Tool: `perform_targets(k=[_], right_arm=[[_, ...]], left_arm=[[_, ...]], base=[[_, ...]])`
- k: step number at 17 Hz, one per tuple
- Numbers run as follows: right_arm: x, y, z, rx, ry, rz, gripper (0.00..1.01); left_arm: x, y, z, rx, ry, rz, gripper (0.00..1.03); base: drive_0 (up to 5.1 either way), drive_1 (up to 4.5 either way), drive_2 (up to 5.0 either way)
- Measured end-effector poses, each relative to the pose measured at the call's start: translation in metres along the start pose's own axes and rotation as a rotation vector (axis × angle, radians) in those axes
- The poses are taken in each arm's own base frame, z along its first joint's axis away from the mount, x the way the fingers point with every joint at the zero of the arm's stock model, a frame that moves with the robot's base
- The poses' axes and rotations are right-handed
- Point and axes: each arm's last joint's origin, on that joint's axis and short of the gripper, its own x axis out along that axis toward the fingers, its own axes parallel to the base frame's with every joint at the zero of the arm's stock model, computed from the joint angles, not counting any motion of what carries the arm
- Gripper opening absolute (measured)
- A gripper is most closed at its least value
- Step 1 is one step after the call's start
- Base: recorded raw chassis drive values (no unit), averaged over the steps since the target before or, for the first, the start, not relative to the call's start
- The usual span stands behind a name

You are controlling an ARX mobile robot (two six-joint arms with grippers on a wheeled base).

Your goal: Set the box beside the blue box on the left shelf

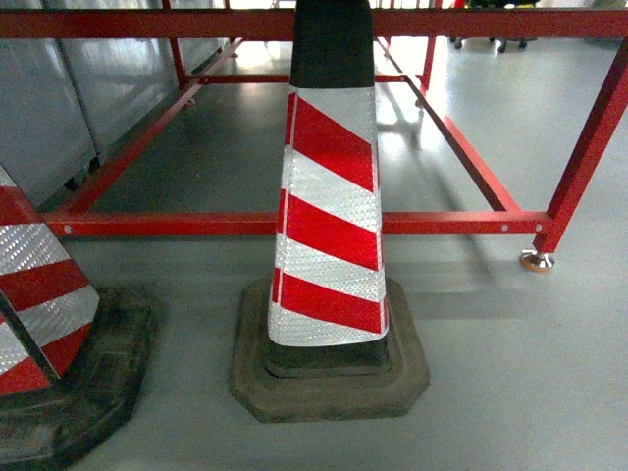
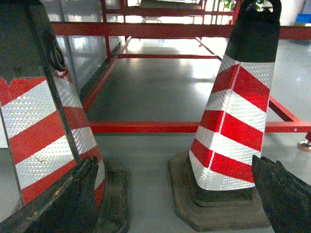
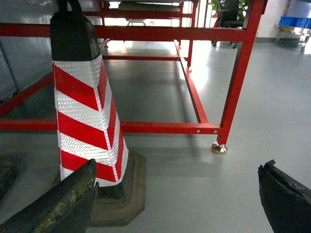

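Nearest in head view: traffic cone [image 1: 329,226], tall, tapered, four-sided; diagonal red and white bands, white ones with fine reflective prism texture; black top; squat, scuffed dark rubber base with cut corners, flat on the floor [image 1: 510,373]. Second cone [image 1: 39,294] of same pattern at left edge, cropped, own black base just beside the first.

Floor smooth grey, glossy, light glare farther back.

Behind cones: red frame [image 1: 196,224] of painted square metal tube, low horizontal rails and uprights, bolted joints, round metal foot [image 1: 537,260] at right corner. Grey panelled wall [image 1: 59,98] along left, behind frame.

Left wrist view: left pincer [image 2: 177,194] wide apart, holding nothing; two dark, worn, rough-surfaced fingers [image 2: 73,199] at lower corners, both cones between and beyond them.

Right wrist view: right pincer [image 3: 177,199] likewise spread wide and empty; matte dark fingers [image 3: 58,204], edges chipped, at lower corners above bare floor. Striped cone at left, red frame corner post and foot to the right.

Bright-blue box shapes [image 3: 299,22], small and far off at upper right of right wrist view, on a pale stand; too distant to tell whether these are the task's box. Roller shelf not seen in any view.
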Motion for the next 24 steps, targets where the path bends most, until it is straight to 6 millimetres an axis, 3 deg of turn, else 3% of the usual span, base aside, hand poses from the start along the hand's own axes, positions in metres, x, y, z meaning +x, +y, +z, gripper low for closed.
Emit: perform_targets(k=[24], right_arm=[[0.0,0.0,0.0003,-0.001,-0.003,0.0,0.98]], left_arm=[[0.0,0.0,0.0003,0.001,-0.003,0.0,0.98]], base=[[0.0,0.0,0.0]])
